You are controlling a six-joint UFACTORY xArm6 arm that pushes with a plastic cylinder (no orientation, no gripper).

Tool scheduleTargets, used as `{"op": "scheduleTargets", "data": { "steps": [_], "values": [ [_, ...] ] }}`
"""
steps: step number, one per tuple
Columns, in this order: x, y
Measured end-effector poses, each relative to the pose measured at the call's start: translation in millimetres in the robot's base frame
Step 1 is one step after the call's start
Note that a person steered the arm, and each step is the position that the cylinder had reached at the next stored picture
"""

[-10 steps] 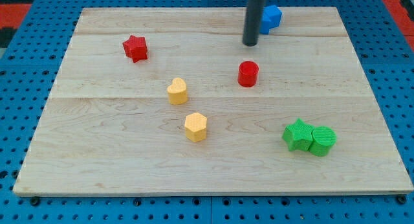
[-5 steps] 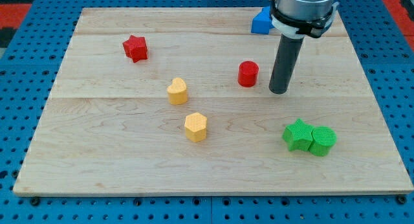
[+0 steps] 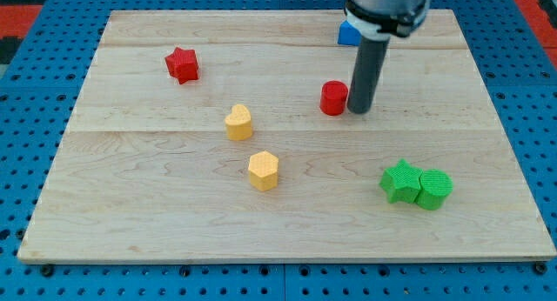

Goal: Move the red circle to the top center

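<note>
The red circle [image 3: 332, 98] sits a little right of the board's centre, in the upper half. My tip [image 3: 359, 110] stands just to its right, touching or almost touching its side. The rod rises from there to the arm's collar at the view's top. The top centre of the wooden board [image 3: 278, 27] lies up and left of the red circle.
A blue block [image 3: 348, 32] sits at the top, partly hidden behind the rod. A red star [image 3: 182, 64] is at the upper left. A yellow heart [image 3: 238, 123] and yellow hexagon [image 3: 263, 170] sit left of centre. A green star [image 3: 399, 181] and green cylinder [image 3: 433, 189] touch at lower right.
My tip went from above the red circle, down around its right side, then moved left and up to sit against it. The red circle has barely moved.
</note>
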State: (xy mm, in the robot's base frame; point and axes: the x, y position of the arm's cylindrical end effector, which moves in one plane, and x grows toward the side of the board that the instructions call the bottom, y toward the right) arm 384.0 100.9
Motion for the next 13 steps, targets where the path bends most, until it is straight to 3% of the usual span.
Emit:
{"op": "scheduleTargets", "data": {
  "steps": [1,2,3,4,5,7,9,11,12,13],
  "values": [
    [-59,-66],
    [-29,-3],
    [25,9],
    [3,-64],
    [-53,-114],
    [-53,-151],
    [-115,-141],
    [-81,-124],
    [-111,-112],
    [-109,-110]
  ]
}}
